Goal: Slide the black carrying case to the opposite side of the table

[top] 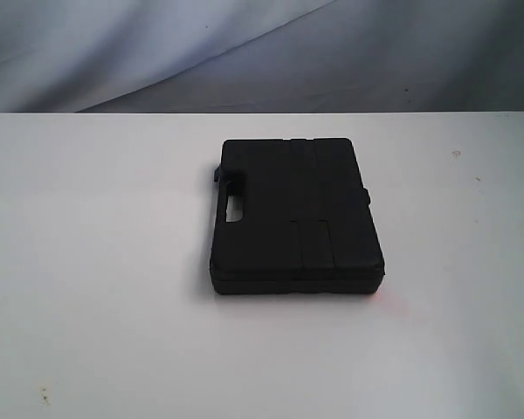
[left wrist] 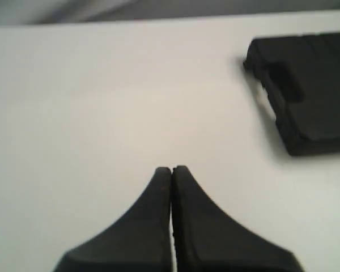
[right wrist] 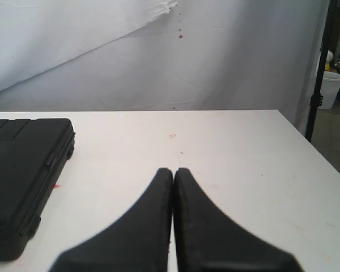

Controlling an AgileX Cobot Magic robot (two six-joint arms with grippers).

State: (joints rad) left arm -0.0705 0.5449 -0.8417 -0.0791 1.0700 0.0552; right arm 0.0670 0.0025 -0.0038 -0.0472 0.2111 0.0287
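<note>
The black carrying case (top: pixel 295 216) lies flat and closed near the middle of the white table (top: pixel 96 262), its handle cut-out toward the left. Neither arm shows in the exterior view. In the left wrist view my left gripper (left wrist: pixel 171 169) is shut with nothing in it, hovering over bare tabletop, and the case (left wrist: pixel 311 90) lies well apart from it. My right gripper (right wrist: pixel 173 170) is also shut and empty over bare table (right wrist: pixel 232 153), with the case (right wrist: pixel 22 170) off to one side, not touching.
A grey-white cloth backdrop (top: pixel 262 52) hangs behind the table's far edge. Past the table's side edge in the right wrist view stand a dark pole (right wrist: pixel 318 68) and a white bucket (right wrist: pixel 332 88). Small specks and a faint pink smear (top: pixel 393 301) mark the tabletop.
</note>
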